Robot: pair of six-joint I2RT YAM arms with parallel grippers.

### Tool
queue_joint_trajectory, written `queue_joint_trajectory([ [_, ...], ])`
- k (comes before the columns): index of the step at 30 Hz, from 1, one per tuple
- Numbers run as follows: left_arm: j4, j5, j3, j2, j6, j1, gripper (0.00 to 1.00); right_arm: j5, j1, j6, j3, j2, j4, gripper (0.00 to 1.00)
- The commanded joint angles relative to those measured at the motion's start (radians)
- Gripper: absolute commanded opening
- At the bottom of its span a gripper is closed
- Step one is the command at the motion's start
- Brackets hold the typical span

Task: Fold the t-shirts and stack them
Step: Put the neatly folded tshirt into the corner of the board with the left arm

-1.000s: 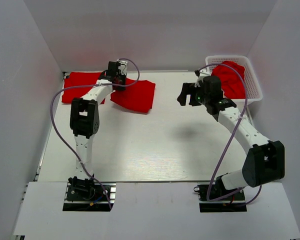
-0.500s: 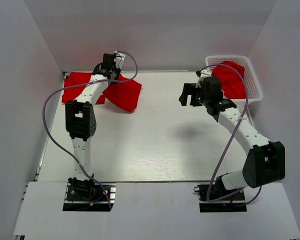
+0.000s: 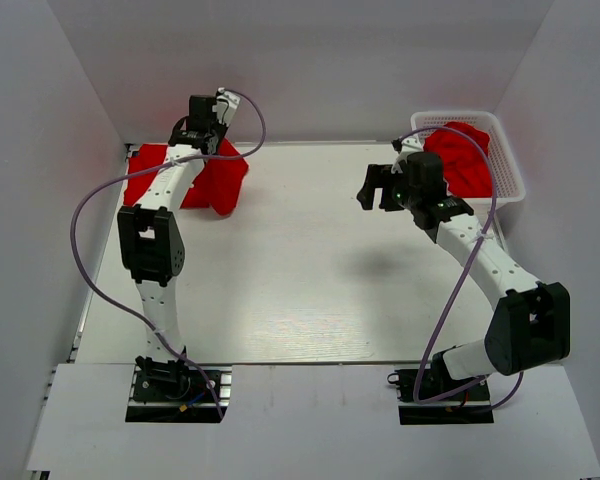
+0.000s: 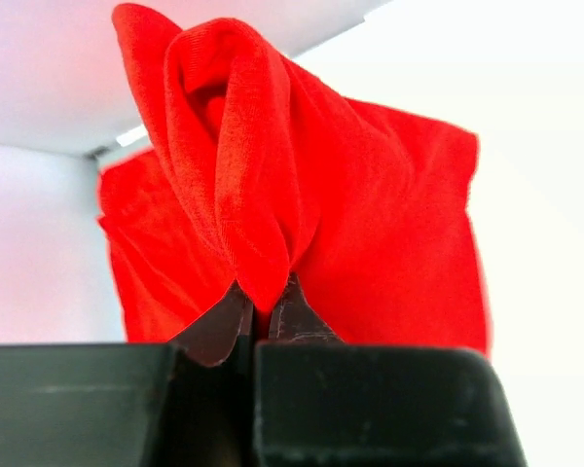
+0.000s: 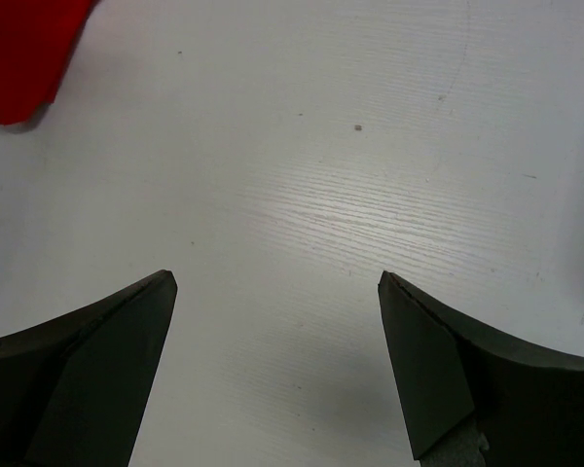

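My left gripper (image 3: 208,148) is shut on a bunched fold of a bright red t-shirt (image 3: 223,180) at the far left of the table. The shirt hangs from the jaws and drapes partly over another red t-shirt (image 3: 143,186), which lies flat by the left wall. In the left wrist view the cloth (image 4: 370,214) rises out of my left gripper (image 4: 264,304), pinched between the closed jaws. My right gripper (image 3: 372,190) hovers open above bare table at the back right, nothing between its fingers (image 5: 127,331). A third red t-shirt (image 3: 460,160) sits crumpled in the basket.
The white mesh basket (image 3: 458,114) stands at the back right corner, just behind the right gripper. White walls close in the table on the left, back and right. A corner of red cloth (image 5: 19,49) shows at the top left of the right wrist view.
The left gripper has carried its t-shirt leftward and slightly back, lifting it higher above the table. The right arm has barely moved.
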Motion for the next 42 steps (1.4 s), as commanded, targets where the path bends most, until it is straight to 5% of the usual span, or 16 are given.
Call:
queue_joint_trajectory([
  [1, 0.080, 0.029, 0.037, -0.123, 0.049, 0.008, 0.00, -0.028, 0.000, 0.012, 0.058, 0.006, 0.035, 0.90],
  [36, 0.264, 0.026, -0.118, -0.106, 0.011, 0.214, 0.00, -0.081, 0.001, 0.029, 0.177, 0.093, 0.023, 0.90],
  [42, 0.339, -0.077, -0.137, -0.045, -0.035, 0.244, 0.00, -0.078, 0.001, 0.041, 0.179, 0.099, 0.020, 0.90],
])
